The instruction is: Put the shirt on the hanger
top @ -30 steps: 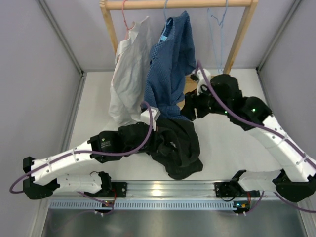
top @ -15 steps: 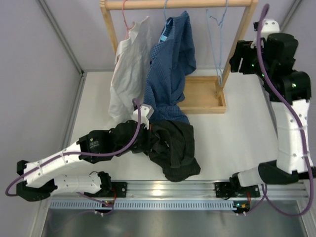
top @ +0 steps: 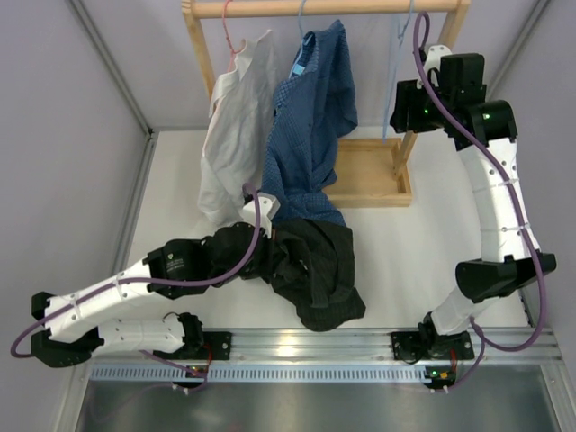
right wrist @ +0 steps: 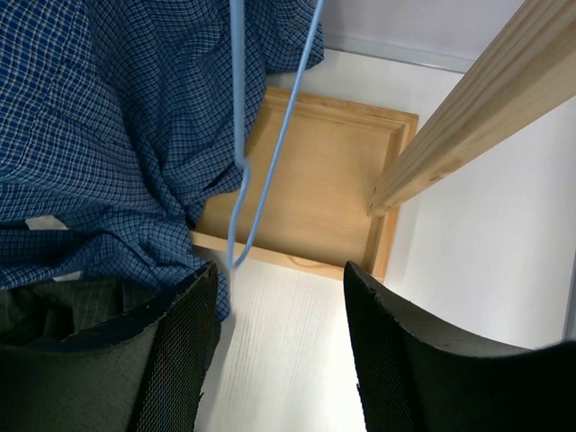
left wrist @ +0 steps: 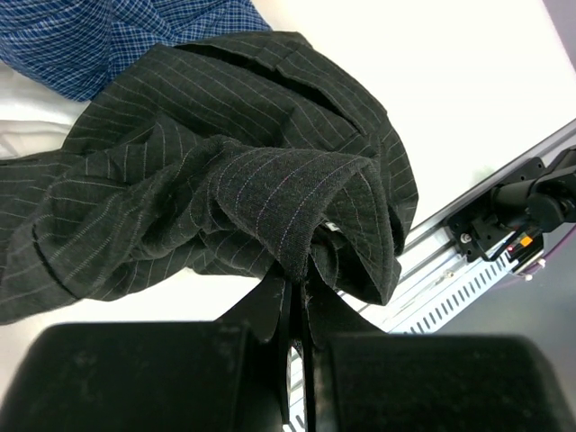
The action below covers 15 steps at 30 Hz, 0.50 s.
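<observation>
- Fingers of the left gripper (left wrist: 292, 292) are pressed together on a fold of the shirt (left wrist: 225, 180), and the dark, finely striped cloth bunches over their tips
- From above, the left gripper (top: 266, 255) is well above the table (top: 423, 243), at the left edge of the shirt (top: 317, 268)
- Most of the shirt sits in a crumpled heap on the table near the front rail, just below the hem of the blue checked shirt (top: 315, 108)
- High at the back, the right gripper (right wrist: 283, 360) is partly open with nothing between its fingers (right wrist: 180, 351)
- In the overhead view the right gripper (top: 407, 103) sits close to the right post of the wooden rack (top: 324, 7)
- Hooked on the rack's rail, the hanger (right wrist: 236, 135) is bare light-blue wire, and its lower bend hangs just ahead of the left-hand finger in the right wrist view; I cannot tell whether they touch
- Overhead, the hanger (top: 388, 101) drops down just left of the right gripper
- Beneath the hanger lies the rack's shallow wooden base tray (right wrist: 315, 180)
- Left of the blue checked shirt, a white shirt (top: 229, 135) hangs from the same rail
</observation>
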Available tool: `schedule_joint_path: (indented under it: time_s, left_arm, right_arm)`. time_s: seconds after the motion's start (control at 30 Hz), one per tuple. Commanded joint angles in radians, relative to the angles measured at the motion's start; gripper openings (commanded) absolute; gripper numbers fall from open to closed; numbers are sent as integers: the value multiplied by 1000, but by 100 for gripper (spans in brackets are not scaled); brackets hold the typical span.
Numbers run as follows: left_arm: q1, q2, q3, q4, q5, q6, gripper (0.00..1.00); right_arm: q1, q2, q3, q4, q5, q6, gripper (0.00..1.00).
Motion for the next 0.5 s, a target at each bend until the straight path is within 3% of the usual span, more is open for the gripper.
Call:
schedule_joint_path:
  time_s: [0.0, 0.23, 0.47]
  left_arm:
    - [2, -13, -12, 10, -32, 7, 0]
    - [2, -5, -40, 27, -28, 4, 0]
    - [2, -6, -66, 33, -32, -1, 0]
  right_arm:
    - [-5, -58, -28, 65, -32, 6, 56]
    - [14, -68, -19, 117, -89, 42, 58]
    - [29, -69, -28, 125, -38, 79, 59]
